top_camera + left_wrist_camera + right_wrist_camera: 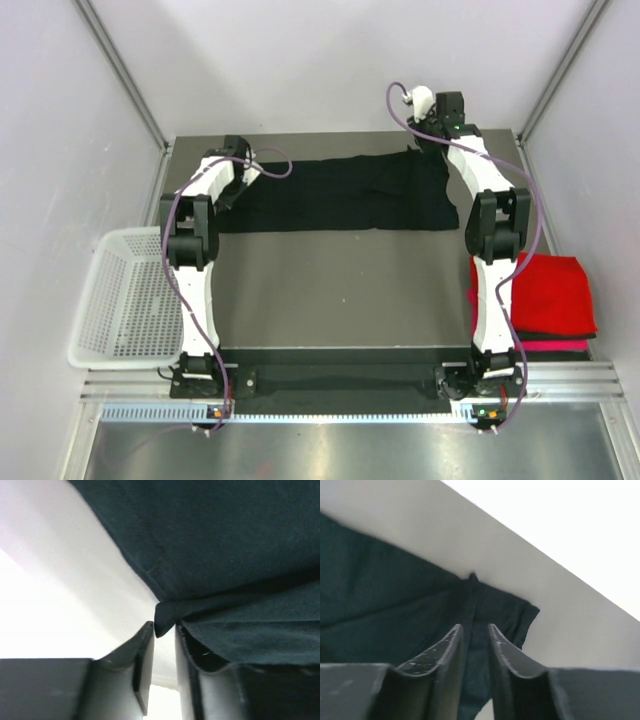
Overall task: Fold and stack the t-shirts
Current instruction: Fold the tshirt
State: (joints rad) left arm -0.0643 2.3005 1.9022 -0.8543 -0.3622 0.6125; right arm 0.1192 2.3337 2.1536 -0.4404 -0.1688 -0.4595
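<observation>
The black t-shirt [340, 195] lies as a long flat band across the far part of the table. My left gripper [236, 192] is at its left end. In the left wrist view the left gripper [164, 630] stands open, with a corner of the black cloth [225, 540] just at its fingertips. My right gripper [436, 152] is at the band's far right corner. Its jaws [475, 630] stand a little apart, empty above the black t-shirt [380, 590]. A folded red t-shirt [545, 290] lies on a magenta one [560, 344] at the right.
A white mesh basket [120, 300] sits off the table's left edge. Grey walls close in the far side and both flanks. The red stack lies beside the right arm's lower link.
</observation>
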